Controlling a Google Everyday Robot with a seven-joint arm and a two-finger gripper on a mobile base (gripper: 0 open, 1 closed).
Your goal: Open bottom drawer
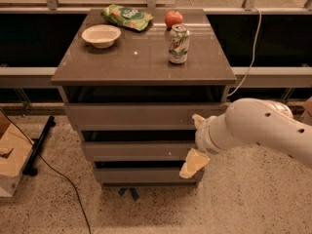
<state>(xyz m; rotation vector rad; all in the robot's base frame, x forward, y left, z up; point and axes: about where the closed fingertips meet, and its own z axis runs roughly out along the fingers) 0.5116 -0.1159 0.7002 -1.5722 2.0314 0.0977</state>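
Observation:
The bottom drawer (141,175) is the lowest, narrowest grey-brown front of three in the cabinet, and it looks shut. My gripper (195,141) is at the cabinet's right front, level with the middle drawer (131,150). It is open. Its lower cream finger (193,163) hangs in front of the bottom drawer's upper right corner. Its upper finger (198,120) is in front of the top drawer's (136,115) right end. The white arm (263,128) comes in from the right.
On the cabinet top (141,57) stand a white bowl (101,35), a green chip bag (126,17), a red apple (173,19) and a soda can (178,44). A cardboard box (10,156) and a black cable (63,179) lie on the floor at the left.

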